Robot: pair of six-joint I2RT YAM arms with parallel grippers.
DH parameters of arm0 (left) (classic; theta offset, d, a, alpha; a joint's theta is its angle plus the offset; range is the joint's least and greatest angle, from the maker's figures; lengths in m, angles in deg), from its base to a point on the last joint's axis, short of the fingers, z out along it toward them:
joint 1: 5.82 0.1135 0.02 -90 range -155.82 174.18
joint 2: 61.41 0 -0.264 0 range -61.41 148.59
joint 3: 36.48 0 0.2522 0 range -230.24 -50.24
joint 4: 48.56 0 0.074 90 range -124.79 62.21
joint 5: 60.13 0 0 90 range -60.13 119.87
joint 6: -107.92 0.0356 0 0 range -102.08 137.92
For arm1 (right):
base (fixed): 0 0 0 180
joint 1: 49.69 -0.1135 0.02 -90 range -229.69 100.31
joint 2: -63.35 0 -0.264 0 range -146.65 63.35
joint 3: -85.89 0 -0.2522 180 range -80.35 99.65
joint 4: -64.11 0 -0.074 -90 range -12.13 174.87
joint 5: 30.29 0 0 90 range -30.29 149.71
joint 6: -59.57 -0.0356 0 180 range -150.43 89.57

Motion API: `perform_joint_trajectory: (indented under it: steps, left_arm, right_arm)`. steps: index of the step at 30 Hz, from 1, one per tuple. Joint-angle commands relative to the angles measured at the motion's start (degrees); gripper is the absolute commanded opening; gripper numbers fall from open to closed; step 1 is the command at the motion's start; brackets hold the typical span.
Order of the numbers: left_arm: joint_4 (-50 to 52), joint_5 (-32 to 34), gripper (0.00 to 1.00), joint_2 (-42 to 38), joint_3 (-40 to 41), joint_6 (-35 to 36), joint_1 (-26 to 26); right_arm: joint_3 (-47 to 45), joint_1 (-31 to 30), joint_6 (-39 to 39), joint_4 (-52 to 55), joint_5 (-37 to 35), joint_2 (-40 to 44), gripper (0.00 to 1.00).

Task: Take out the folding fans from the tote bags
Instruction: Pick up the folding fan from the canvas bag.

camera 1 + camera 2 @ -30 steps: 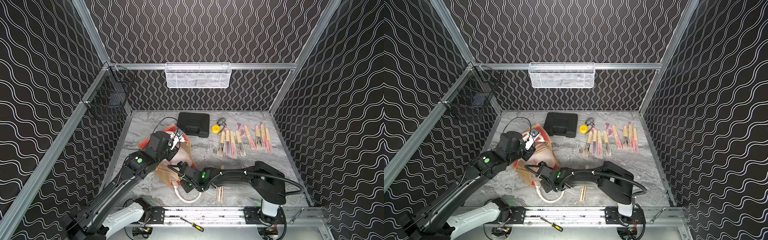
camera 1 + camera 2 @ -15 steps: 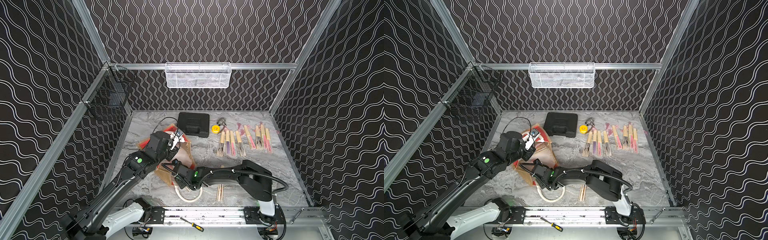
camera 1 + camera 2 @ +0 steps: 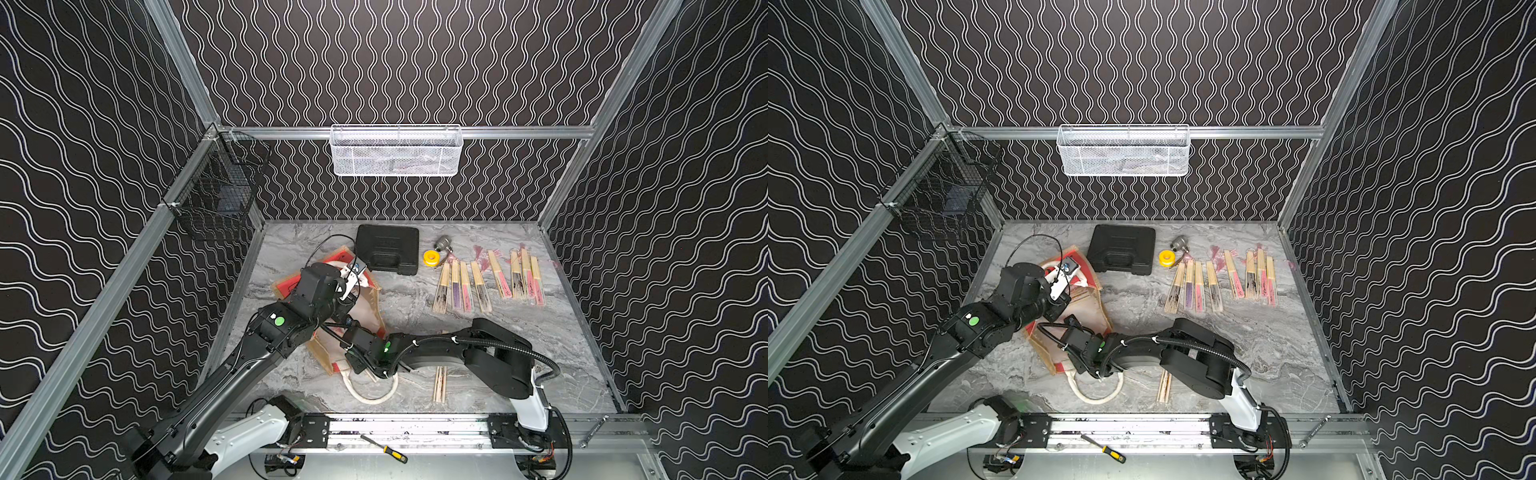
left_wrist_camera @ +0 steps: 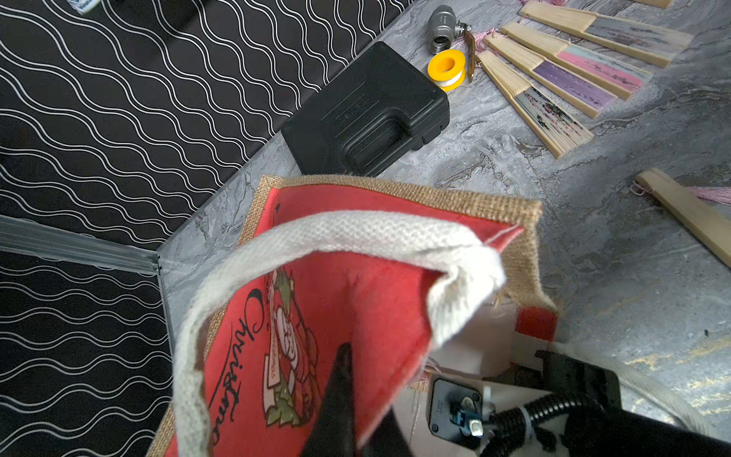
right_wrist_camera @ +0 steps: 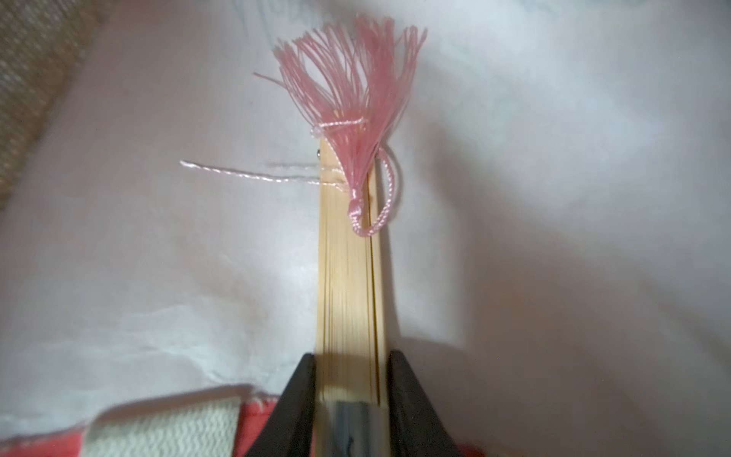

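The fan (image 5: 350,277) being picked is inside the tote bag (image 4: 474,198), lying on the white lining (image 5: 158,198). Its pink tassel (image 5: 352,99) is at the far end, deeper in.

The right gripper (image 5: 351,356) has narrowed to the fan's width, both pads touching the bamboo ribs near where the pleats start. Reads as a grip, not a hover.

The left gripper (image 4: 362,399) is fully closed, pinching the bag's red printed wall by the rope handle (image 4: 356,229) and propping the mouth up. Bag lies on its side at 9 o'clock of the tabletop.

Step, my read: extracting one more fan. Grasp made, pull-out not yet done.

Next move calls for a straight withdrawal along the fan's length, out through the mouth toward 5 o'clock. Left should keep the wall up so ribs and tassel don't drag on lining or rim. Then park it with the others. Can't tell if more fans are left inside; only this one shows.

Already out:
- row of eight fans (image 3: 490,282) at 2 o'clock
- a loose fan (image 3: 439,382) at 5 o'clock, beside the right arm

Around that:
- black case (image 3: 386,249) at 12
- yellow tape roll (image 3: 431,257) and metal fitting (image 3: 444,242) at 1

Surface is a grey marbled tabletop (image 3: 561,353). Walls are black with white wavy lines on an aluminium frame. A white mesh basket (image 3: 397,151) hangs on the back wall at 12, a black wire basket (image 3: 216,195) at 10. A screwdriver (image 3: 384,448) sits on the front rail at 6.
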Motion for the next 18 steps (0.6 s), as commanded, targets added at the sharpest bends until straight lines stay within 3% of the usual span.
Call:
perform_joint_trajectory:
  steps: [1,18]
  left_arm:
    - [-1.3,-0.2,0.00,0.1,0.1,0.1,-0.1]
    - [-1.2,0.1,0.00,0.0,0.1,0.2,-0.1]
  right_arm:
    - [-1.4,-0.1,-2.0,5.1,2.9,2.1,0.30]
    - [-13.7,-0.4,-5.4,6.0,5.8,24.1,0.26]
